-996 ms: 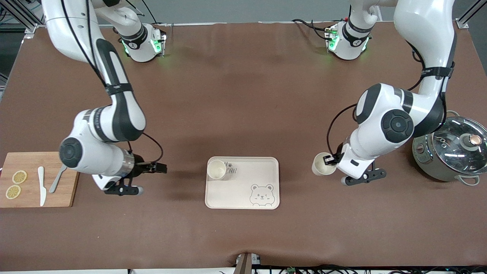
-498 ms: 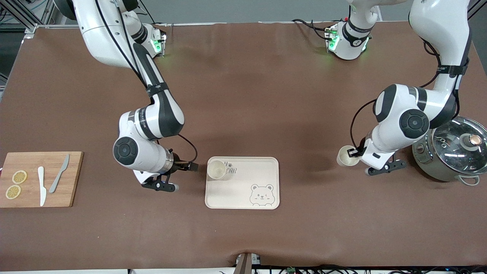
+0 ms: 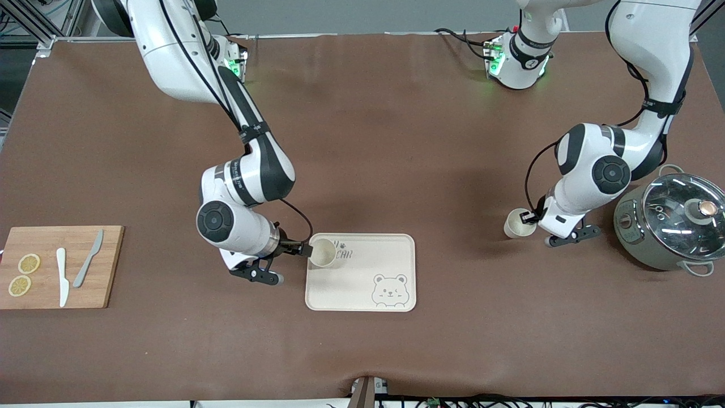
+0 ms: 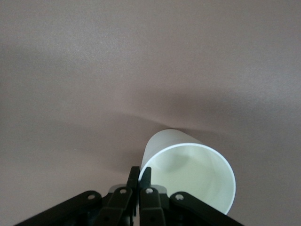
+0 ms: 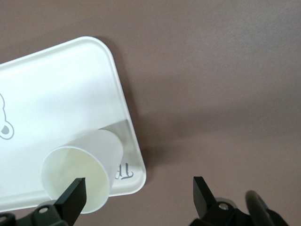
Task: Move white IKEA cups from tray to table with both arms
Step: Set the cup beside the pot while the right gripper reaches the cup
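So we've got the left gripper (image 3: 531, 217) clamped on the rim of one small cream-white tapered cup (image 3: 518, 223), near the grey-green lidded pot (image 3: 668, 221). Our right gripper (image 3: 307, 250) is wide open beside the other white cup (image 3: 323, 252), which stands in a corner of the cream bear-print tray (image 3: 362, 283).

Both arms (image 3: 243, 175) were glossy white with rounded shells, black bands and black joint discs. Thin black cables ran along them, strapped at the forearms. Green lights glowed on their bases (image 3: 518, 59), and each small end effector (image 3: 303, 249) was black.
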Controlling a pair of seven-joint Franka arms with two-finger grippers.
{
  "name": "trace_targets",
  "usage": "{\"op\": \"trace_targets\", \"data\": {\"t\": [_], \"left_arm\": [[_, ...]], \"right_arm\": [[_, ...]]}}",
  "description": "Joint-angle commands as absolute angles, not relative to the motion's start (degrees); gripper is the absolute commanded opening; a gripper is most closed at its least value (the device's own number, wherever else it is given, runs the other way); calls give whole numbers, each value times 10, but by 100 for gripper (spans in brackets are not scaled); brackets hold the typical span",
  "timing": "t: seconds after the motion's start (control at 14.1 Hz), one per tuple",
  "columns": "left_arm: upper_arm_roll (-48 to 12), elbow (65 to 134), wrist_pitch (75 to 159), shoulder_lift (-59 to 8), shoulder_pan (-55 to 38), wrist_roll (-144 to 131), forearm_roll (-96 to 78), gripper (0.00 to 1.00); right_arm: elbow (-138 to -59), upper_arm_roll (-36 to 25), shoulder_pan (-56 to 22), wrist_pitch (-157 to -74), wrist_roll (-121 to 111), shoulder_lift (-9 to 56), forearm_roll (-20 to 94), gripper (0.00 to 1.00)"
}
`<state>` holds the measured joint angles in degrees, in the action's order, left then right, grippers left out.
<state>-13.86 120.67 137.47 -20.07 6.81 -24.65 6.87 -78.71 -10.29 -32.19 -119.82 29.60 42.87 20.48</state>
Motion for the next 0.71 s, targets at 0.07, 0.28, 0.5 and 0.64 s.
{"op": "trace_targets", "data": {"t": [0.07, 0.28, 0.5, 0.64], "left_arm": [[-148, 1207, 1389, -199, 88, -239, 78, 10], [-148, 1198, 1389, -200, 88, -237, 77, 76], [-152, 1189, 1375, -171, 79, -244, 78, 100], [-152, 1163, 1342, -152, 89, -231, 78, 100]], "right_arm": [[-750, -109, -330, -1195, 320, 452, 215, 100], [-750, -110, -334, -1202, 323, 461, 214, 76], [-750, -110, -339, -1209, 337, 464, 214, 75], [-750, -110, -344, -1216, 339, 467, 214, 74]]}}
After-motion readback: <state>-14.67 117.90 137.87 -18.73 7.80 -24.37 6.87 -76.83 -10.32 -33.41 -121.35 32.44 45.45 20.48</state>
